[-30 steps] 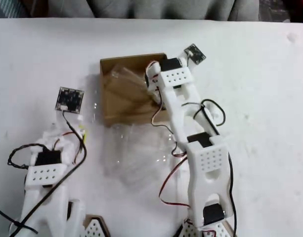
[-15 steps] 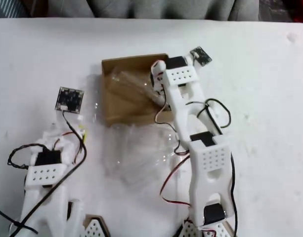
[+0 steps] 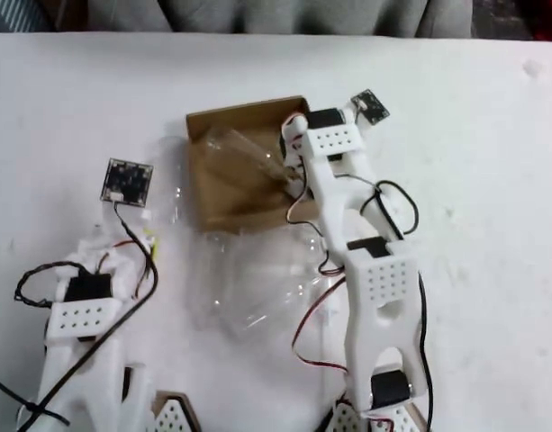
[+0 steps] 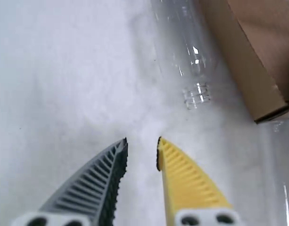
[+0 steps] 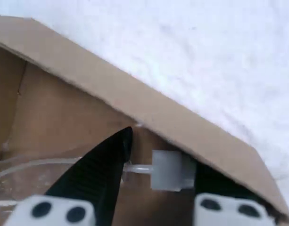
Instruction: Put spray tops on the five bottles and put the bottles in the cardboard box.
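Over the cardboard box (image 3: 239, 114), the right gripper (image 5: 163, 157) has its fingers open around a light, slippery bottle's rigid spray top (image 5: 171, 176), the surest hold.

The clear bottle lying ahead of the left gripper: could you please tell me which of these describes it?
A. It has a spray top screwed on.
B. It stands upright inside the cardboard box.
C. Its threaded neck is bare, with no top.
C: the bottle lies on its side on the table beside the cardboard box. Its threaded neck ends open, pointing toward the left gripper.
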